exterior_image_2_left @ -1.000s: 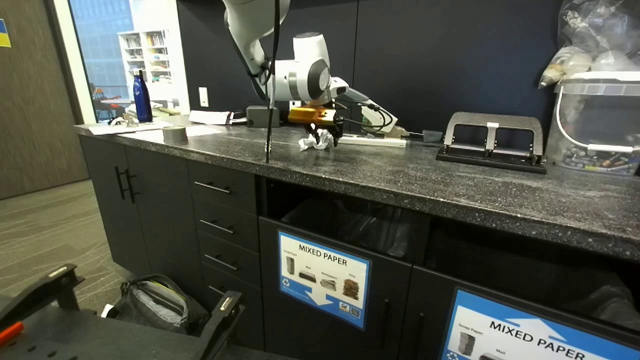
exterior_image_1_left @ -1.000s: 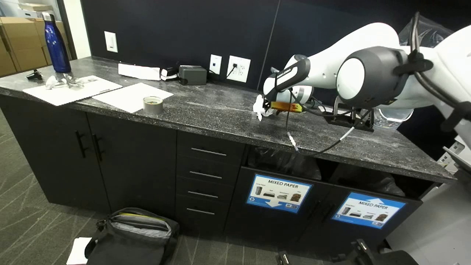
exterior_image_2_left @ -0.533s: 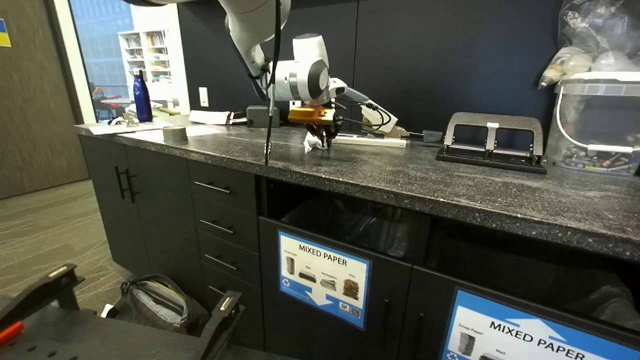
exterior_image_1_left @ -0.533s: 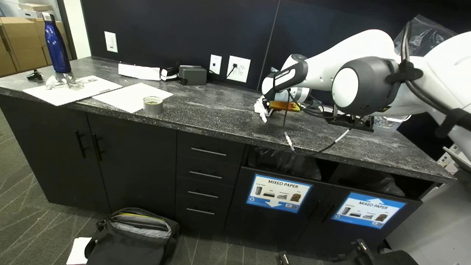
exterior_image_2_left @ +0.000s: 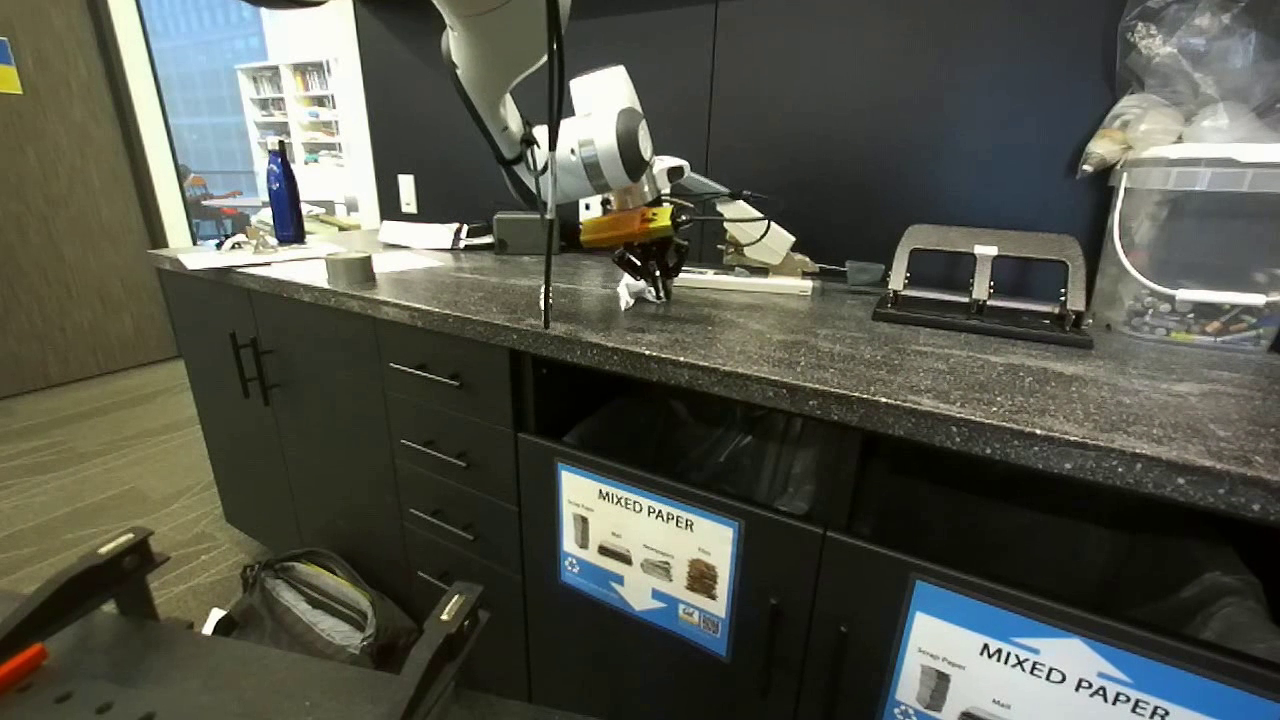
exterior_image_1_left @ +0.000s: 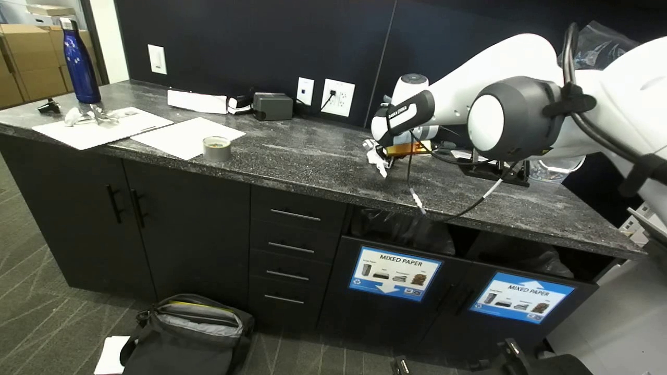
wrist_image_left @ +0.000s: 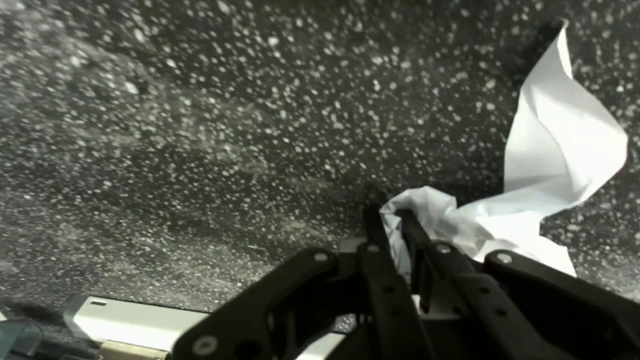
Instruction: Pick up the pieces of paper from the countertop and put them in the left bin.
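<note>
Pinching the paper scrap [wrist_image_left: 540,197] by one fold

Standing nearly together, the fingers [wrist_image_left: 372,240] of the gripper [wrist_image_left: 391,220] held a bunched fold of the scrap between their tips. That hold probably made sense: thin paper offered little to squeeze except where it was crumpled. The tips were low over the countertop [exterior_image_1_left: 302,166], presumably to reach something so limp; whether any paper touched the surface could not be told.

Held apparently near one end, the scrap spilled mostly to a single side. In the wrist view its long axis ran aslant, from the fingertips up and right to a narrow point, bending partway. In an exterior view the scrap [exterior_image_1_left: 376,158] slanted down toward the countertop's front edge.

Farther out, a white bar [wrist_image_left: 135,322] lay apart from it. Below the front edge stood the left bin [exterior_image_1_left: 391,307], its slot just under the countertop, likely suiting a short carry and drop next.
</note>
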You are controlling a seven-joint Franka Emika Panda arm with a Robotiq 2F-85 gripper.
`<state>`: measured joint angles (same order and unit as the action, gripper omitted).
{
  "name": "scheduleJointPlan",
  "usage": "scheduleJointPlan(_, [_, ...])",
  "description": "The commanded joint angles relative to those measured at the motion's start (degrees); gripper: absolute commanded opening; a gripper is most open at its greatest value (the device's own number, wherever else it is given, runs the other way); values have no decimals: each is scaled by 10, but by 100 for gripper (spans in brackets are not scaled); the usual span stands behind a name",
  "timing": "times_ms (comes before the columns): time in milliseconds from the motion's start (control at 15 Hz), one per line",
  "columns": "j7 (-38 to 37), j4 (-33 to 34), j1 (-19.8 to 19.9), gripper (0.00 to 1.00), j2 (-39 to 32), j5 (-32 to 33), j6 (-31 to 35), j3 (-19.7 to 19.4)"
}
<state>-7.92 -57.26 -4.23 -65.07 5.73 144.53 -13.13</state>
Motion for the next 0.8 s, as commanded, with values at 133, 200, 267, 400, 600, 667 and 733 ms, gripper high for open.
scheduleJointPlan(133, [-47, -172, -51, 9, 108, 81, -74, -42])
scheduleJointPlan(200, [-47, -197, -55, 9, 127, 88, -90, -38])
scheduleJointPlan(267, [-47, -222, -56, 9, 146, 92, -100, -30])
scheduleJointPlan(400, [-53, -271, -58, 9, 177, 93, -105, -17])
scheduleJointPlan(600, [-89, -350, -61, 9, 224, 84, -77, -5])
scheduleJointPlan(667, [-98, -376, -56, 9, 241, 76, -67, 4])
scheduleJointPlan(733, [-115, -402, -56, 9, 256, 73, -52, 8])
